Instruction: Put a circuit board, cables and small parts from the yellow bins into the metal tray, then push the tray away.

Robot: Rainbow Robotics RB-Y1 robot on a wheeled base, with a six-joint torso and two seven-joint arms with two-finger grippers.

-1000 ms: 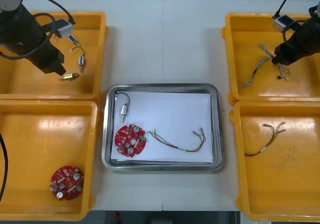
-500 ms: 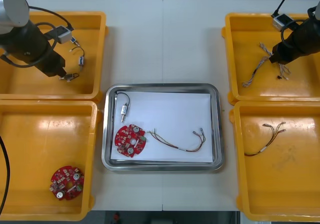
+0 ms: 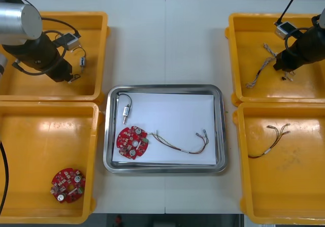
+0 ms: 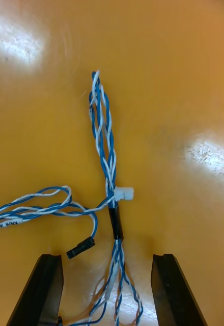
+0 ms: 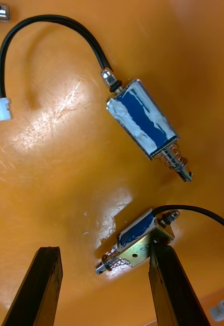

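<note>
My left gripper (image 5: 103,285) hangs low inside the far left yellow bin (image 3: 103,54), fingers spread apart and holding nothing. A small metal part (image 5: 140,240) lies on the bin floor just ahead of them. It has a blue body, a spring at one end and a black lead at the other. It lies slantwise and well off centre, with its bracket end at the tip of one finger (image 5: 168,275); I cannot tell whether they touch. A larger part (image 5: 142,121) with a curved black cable lies farther out.

To grip well, I judge I should shift sideways until the blue body sits midway between my fingers. Then I should turn the wrist so they close across its short width, clear of the spring and the lead.

My right gripper (image 4: 108,290) is down in the far right yellow bin (image 3: 231,59), fingers also apart, astride the twisted blue and white cable (image 4: 104,153). Its black sleeve (image 4: 116,222) lies just beyond my fingertips. Closing there, where the strands are bound, should lift the bundle whole.

The metal tray (image 3: 162,87) waits between the bins, white inside. It holds a circuit board (image 3: 132,142), a small part on a black cable (image 3: 125,114) and a red and yellow cable (image 3: 183,144).
</note>
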